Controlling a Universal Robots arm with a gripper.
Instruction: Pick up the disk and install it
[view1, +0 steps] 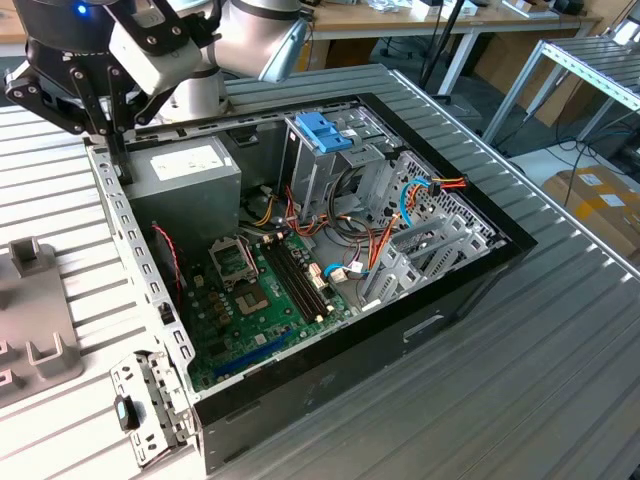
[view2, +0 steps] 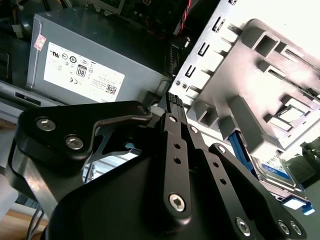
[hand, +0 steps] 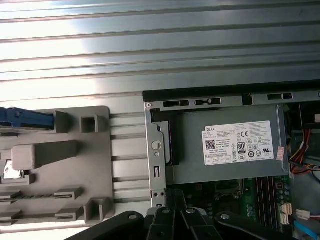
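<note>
The disk (view2: 272, 167) lies in a grey plastic fixture (view2: 270, 75) on the table beside the open computer case. In the second wrist view I see its blue side rail and part of its labelled top under the fixture's ribs. In the first wrist view a blue edge of the disk (hand: 25, 119) shows at the fixture (hand: 60, 165). My gripper (view1: 115, 150) hangs over the case's corner by the grey power supply (view1: 185, 170), apart from the disk. Its black fingers (view2: 172, 100) stand together with nothing between them.
The open case (view1: 330, 240) holds a motherboard (view1: 260, 290), a metal drive cage with a blue clip (view1: 325, 130) and loose cables. The case's perforated metal edge (view1: 130, 240) runs below the gripper. The table is ribbed metal (view1: 520, 360). Benches and boxes stand at the back.
</note>
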